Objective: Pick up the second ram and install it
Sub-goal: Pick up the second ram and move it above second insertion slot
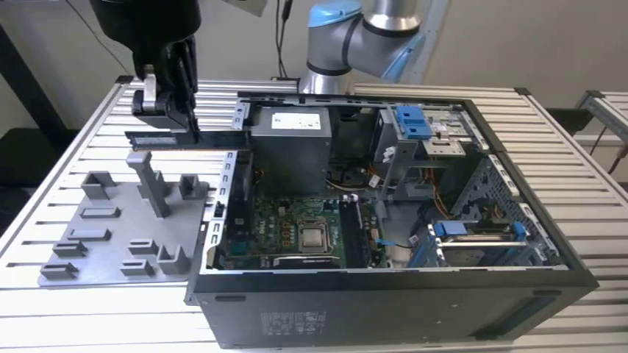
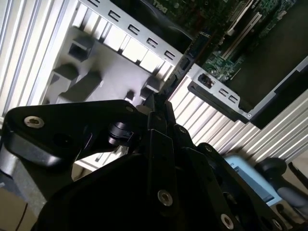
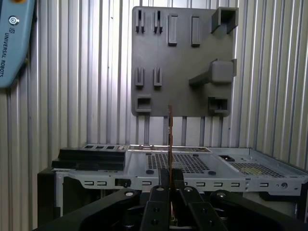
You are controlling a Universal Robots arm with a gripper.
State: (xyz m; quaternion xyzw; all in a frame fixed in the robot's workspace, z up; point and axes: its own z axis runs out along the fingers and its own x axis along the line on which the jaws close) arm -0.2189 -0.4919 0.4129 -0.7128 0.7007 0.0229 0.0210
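Note:
The second ram (image 1: pixel 187 138) is a long, thin, dark stick with a pale label. It hangs level in the air above the far edge of the grey tray (image 1: pixel 113 195), at the exterior view's left. My gripper (image 1: pixel 175 125) is shut on its top edge near the middle. In both wrist views the stick shows edge-on (image 3: pixel 170 139) (image 2: pixel 192 53), sticking out from between the black fingers (image 3: pixel 163 180). The stick's far end reaches close to the open computer case's (image 1: pixel 412 294) left wall.
The open case holds a green motherboard (image 1: pixel 294 235), a grey power supply (image 1: pixel 290 143) and blue drive brackets (image 1: pixel 412 121). The tray (image 3: pixel 183 62) carries upright posts (image 1: pixel 152 184) and small slots. Everything rests on a ribbed aluminium table (image 1: pixel 579 176). The arm's base (image 1: pixel 354 44) stands behind the case.

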